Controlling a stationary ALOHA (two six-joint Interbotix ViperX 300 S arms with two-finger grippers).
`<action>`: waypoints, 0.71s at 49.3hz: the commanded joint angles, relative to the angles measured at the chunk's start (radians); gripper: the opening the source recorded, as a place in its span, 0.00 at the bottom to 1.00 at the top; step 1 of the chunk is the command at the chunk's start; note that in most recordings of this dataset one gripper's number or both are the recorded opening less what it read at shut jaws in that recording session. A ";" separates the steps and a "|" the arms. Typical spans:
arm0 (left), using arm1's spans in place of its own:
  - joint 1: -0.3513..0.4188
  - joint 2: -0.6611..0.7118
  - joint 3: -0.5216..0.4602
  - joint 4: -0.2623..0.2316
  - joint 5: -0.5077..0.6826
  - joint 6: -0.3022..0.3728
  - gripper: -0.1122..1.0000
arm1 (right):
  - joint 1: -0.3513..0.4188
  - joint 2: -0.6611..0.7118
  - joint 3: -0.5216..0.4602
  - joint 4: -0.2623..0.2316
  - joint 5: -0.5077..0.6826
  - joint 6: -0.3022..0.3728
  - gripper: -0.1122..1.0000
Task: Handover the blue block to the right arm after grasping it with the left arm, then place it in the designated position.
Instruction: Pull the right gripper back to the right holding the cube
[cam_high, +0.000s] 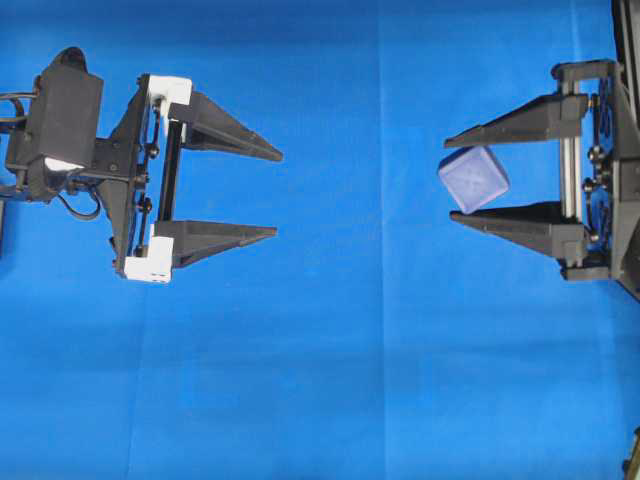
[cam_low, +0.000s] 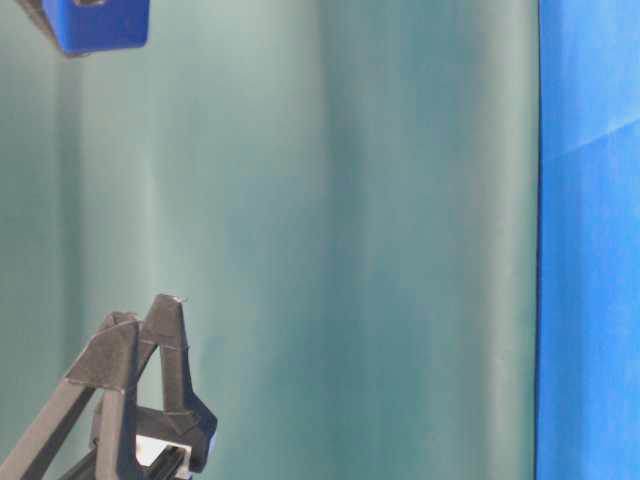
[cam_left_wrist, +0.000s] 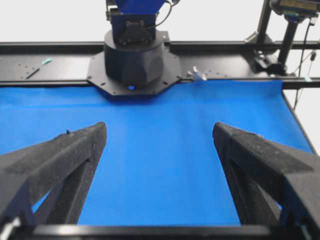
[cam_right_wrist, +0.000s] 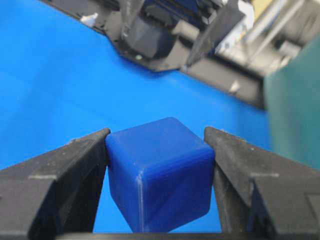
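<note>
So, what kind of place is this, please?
Probably a robot test bench in a lab, not a home or a factory. A plain blue cloth covers the table, a black metal frame with bolt holes surrounds it, and the right hand holds one small blue block.

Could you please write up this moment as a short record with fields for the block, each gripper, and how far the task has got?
block: blue cube, clamped between the right gripper's fingertips, tilted in the overhead view
right gripper: shut on the block, off the cloth
left gripper: open, empty, apart from the block
handover: done, block now with the right arm
placing: not yet done
target spot: no marking visible
</note>
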 joint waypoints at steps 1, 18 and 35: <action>-0.002 -0.018 -0.018 0.000 -0.008 0.002 0.93 | 0.002 -0.011 -0.017 0.003 0.021 0.078 0.57; -0.002 -0.017 -0.018 0.002 -0.008 0.005 0.93 | 0.002 -0.023 -0.014 0.002 0.107 0.195 0.57; 0.000 -0.018 -0.018 0.002 -0.008 0.005 0.93 | 0.002 -0.021 -0.015 0.002 0.106 0.198 0.57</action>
